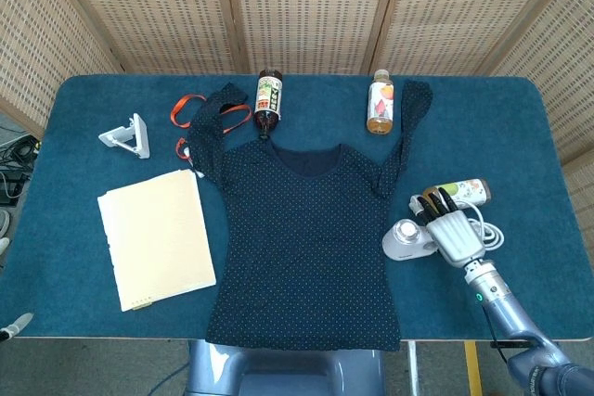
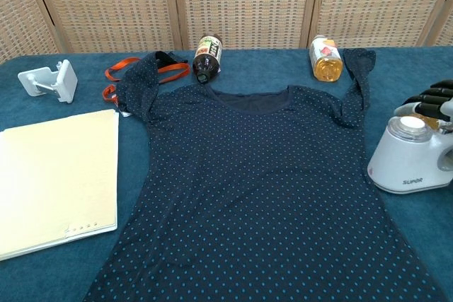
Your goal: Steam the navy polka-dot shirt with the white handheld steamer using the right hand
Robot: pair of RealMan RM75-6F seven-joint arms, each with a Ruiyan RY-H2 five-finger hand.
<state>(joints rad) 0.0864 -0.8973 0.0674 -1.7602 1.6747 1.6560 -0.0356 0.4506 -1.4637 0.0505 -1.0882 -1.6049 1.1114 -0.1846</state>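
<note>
The navy polka-dot shirt point(image 1: 304, 238) lay flat in the middle of the blue worktop point(image 1: 74, 312), collar far, hem at the near edge, sleeves spread to the far left and right. The white handheld steamer point(image 2: 409, 158) stood just right of the shirt's right side, and the right hand point(image 1: 451, 226) was closing around its handle, dark fingertips point(image 2: 430, 96) curled over it. Behind the hand lay a green-labelled bottle point(image 1: 467, 190). A cream folder point(image 1: 156, 238) rested left of the shirt. The left hand was only just in sight at the left edge.
</note>
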